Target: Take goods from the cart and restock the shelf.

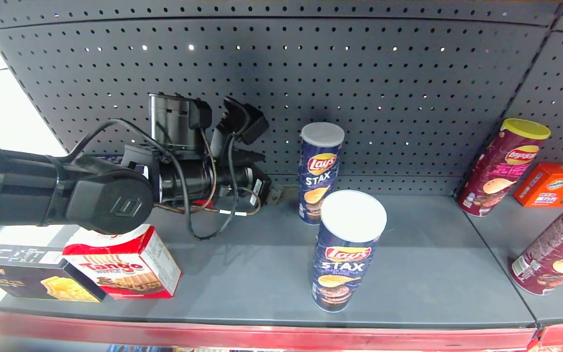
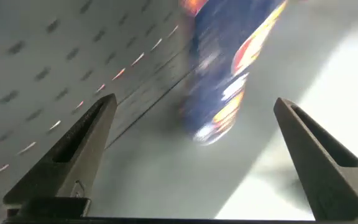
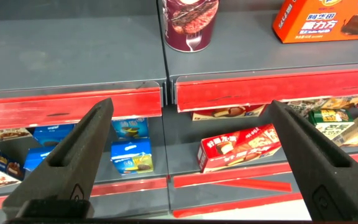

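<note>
Black fingers of the left gripper (image 2: 194,102) are seen spread apart with nothing between them, near the rear blue can (image 1: 320,171) but not touching it. That can stands upright by the pegboard (image 1: 384,98); a front blue can (image 1: 345,249) stands upright on the grey shelf (image 1: 433,274). The right gripper (image 3: 190,104) is likewise spread and empty, before the lower shelves (image 3: 73,106).

rear can (image 1: 320,171) behind front can (image 1: 347,249) | boxes (image 1: 125,266) front-left on shelf (image 1: 433,274) | left pincer (image 2: 194,99) left of rear can
</note>
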Tool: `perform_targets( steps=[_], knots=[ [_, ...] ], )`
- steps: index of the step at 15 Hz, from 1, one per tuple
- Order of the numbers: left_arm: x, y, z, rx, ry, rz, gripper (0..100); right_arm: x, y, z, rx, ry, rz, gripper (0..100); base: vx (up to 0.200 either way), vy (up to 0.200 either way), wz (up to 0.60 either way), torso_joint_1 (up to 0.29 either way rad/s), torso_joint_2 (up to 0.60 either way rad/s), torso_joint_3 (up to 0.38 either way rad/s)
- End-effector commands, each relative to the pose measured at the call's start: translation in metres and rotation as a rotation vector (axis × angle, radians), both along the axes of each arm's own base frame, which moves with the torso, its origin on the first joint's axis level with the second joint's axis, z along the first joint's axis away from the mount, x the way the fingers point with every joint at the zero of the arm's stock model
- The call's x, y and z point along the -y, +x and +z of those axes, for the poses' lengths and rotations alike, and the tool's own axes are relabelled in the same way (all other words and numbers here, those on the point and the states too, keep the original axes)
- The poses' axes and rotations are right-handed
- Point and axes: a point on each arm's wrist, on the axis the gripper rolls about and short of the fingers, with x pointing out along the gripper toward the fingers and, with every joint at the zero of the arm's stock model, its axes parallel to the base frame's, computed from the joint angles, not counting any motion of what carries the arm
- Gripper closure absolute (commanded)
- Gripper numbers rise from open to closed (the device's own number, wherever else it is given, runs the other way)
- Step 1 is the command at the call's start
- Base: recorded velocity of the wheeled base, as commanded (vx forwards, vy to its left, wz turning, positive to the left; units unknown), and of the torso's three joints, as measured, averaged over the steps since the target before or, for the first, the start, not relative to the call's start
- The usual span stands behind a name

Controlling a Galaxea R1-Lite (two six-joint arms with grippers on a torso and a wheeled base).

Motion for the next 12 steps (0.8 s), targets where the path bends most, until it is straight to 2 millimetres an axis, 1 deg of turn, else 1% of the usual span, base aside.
perform_targets(
  steps=[1, 4, 6, 8, 10, 12],
  knots=[
    [0.0, -0.005, 0.003, 0.014, 0.025, 0.021, 0, 0.0, 0.0, 0.0, -0.001, 0.002, 0.0, 0, 0.0, 0.0, 0.0, 0.0, 0.0, 0.0],
    [0.001, -0.002, -0.001, 0.024, 0.068, 0.135, 0, 0.0, 0.0, 0.0, -0.001, 0.002, 0.0, 0, 0.0, 0.0, 0.0, 0.0, 0.0, 0.0],
    [0.006, -0.001, -0.007, 0.018, 0.075, 0.132, 0, 0.0, 0.0, 0.0, -0.001, 0.0, 0.0, 0, 0.0, 0.0, 0.0, 0.0, 0.0, 0.0],
    [0.007, 0.001, -0.01, 0.011, 0.079, 0.132, 0, 0.0, 0.0, 0.0, -0.001, 0.0, 0.0, 0, 0.0, 0.0, 0.0, 0.0, 0.0, 0.0],
    [0.011, 0.008, -0.022, -0.007, 0.097, 0.141, 0, 0.0, 0.0, 0.0, -0.001, 0.0, 0.0, 0, 0.0, 0.0, 0.0, 0.0, 0.0, 0.0],
    [0.013, 0.01, -0.027, -0.018, 0.106, 0.145, 0, 0.0, 0.0, 0.0, -0.001, 0.0, 0.0, 0, 0.0, 0.0, 0.0, 0.0, 0.0, 0.0]
  ],
)
